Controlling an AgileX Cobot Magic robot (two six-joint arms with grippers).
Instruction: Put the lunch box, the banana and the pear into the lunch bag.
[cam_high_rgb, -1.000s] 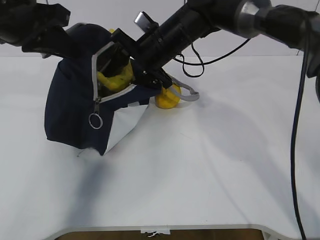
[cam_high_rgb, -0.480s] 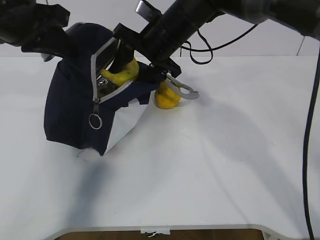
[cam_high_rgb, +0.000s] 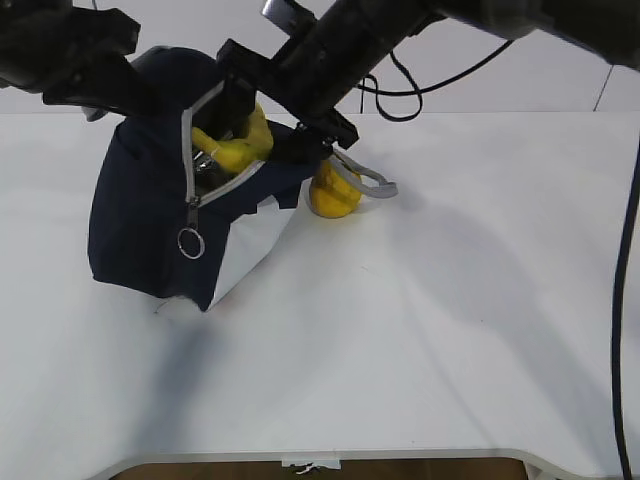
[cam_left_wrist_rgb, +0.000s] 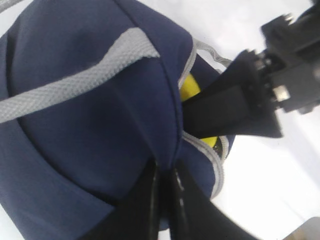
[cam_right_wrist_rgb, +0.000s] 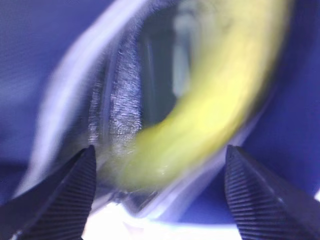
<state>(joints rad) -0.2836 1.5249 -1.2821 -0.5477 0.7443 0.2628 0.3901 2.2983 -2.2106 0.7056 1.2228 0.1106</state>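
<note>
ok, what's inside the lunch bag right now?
The banana lies in the open mouth of the lunch bag, with something clear and shiny beside it, probably the lunch box. The fabric hides the bag's depths. The pear sits outside, behind the bag.

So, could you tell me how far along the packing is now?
The banana sits in the lunch bag opening, released by the open right gripper. The left gripper pinches the bag's fabric. The pear waits on the table behind it. The lunch box isn't clearly visible.
</note>
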